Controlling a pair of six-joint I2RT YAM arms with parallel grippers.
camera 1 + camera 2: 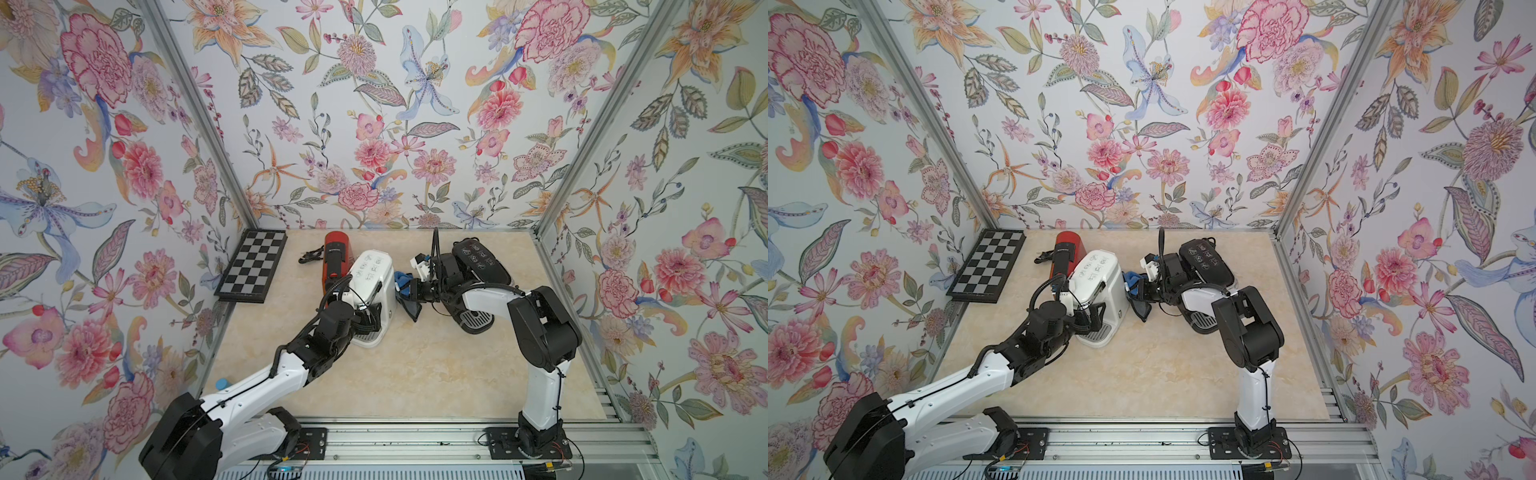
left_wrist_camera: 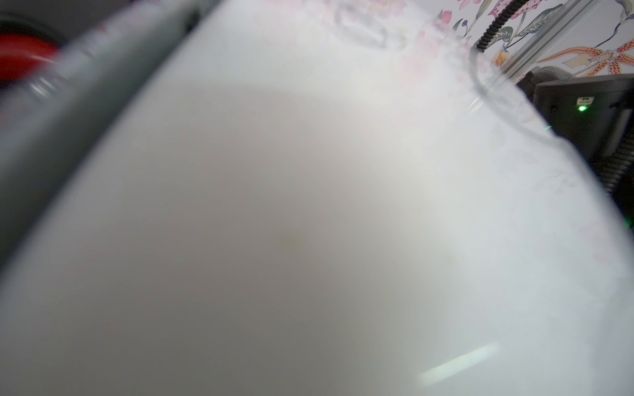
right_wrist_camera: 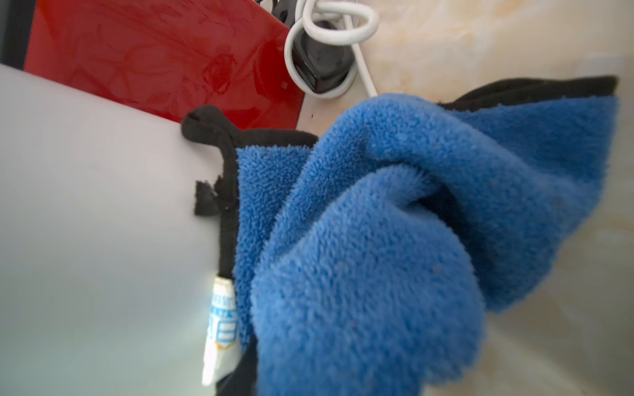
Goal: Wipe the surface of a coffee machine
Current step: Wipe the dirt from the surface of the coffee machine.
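A white coffee machine (image 1: 372, 278) (image 1: 1098, 272) stands mid-table. In the left wrist view its blurred white shell (image 2: 274, 205) fills the picture. My right gripper (image 1: 411, 289) is partly open around a blue cloth with black edging (image 1: 401, 280) (image 3: 377, 240) and holds it against the machine's right side (image 3: 103, 223). A dark fold of the cloth (image 1: 1140, 309) hangs down to the table. The cloth hides the right jaws in the right wrist view. My left gripper (image 1: 368, 318) (image 1: 1092, 316) stands open at the machine's front, under its brew head, close to the shell.
A red coffee machine (image 1: 337, 257) (image 3: 164, 61) stands just behind the white one. A black one (image 1: 480, 259) is to the right, behind my right arm. A chessboard (image 1: 253, 266) lies flat by the left wall. A black cable (image 1: 311, 254) and a white cord with a plug (image 3: 319, 68) lie at the back.
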